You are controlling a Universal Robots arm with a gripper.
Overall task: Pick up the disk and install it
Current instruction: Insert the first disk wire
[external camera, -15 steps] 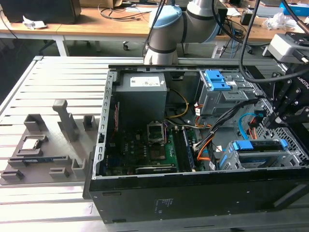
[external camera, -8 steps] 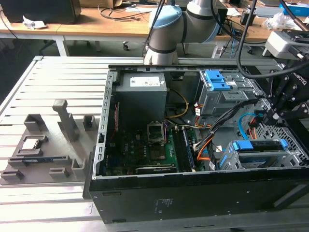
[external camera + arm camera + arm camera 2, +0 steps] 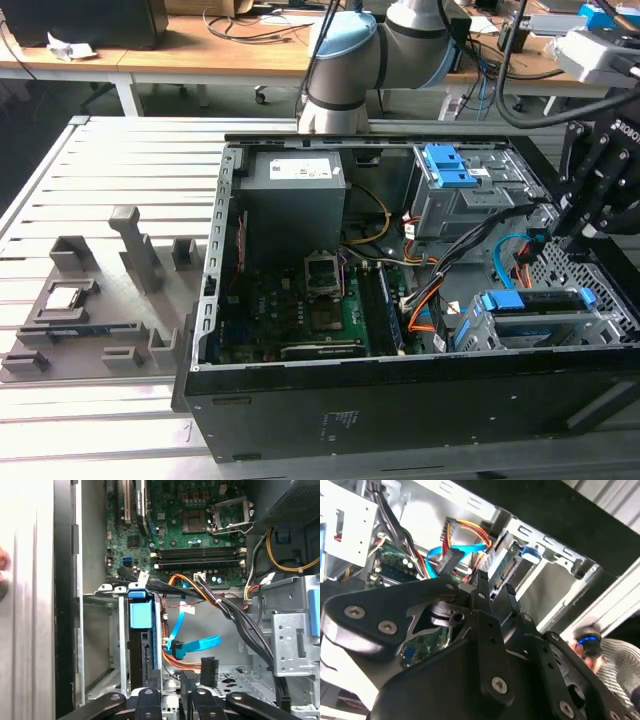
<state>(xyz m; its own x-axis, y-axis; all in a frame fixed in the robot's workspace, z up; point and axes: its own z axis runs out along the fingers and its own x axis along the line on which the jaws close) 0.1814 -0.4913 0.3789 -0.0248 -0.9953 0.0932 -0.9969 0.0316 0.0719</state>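
Note:
The disk point(image 3: 535, 312) stands on its edge in the lower drive cage point(image 3: 600, 322) at the near corner of the open computer case, on the exterior view's right, its blue frame showing at both ends. In the first wrist view the disk point(image 3: 141, 630) sits edge-on in the cage slot with its blue tab toward the motherboard. My gripper point(image 3: 556, 228) hangs just above and behind that cage. Its black fingers point(image 3: 149, 700) stand a little apart with nothing between them, right at the disk's point(image 3: 504, 562) outer end.
The case also holds a grey power supply point(image 3: 290, 185), an upper drive cage with blue tabs point(image 3: 450, 165), the motherboard point(image 3: 195, 525) and loose blue, orange and black cables point(image 3: 195, 645) beside the disk. A grey parts fixture point(image 3: 80, 310) lies on the slatted table. A person point(image 3: 600, 652) is beyond the case.

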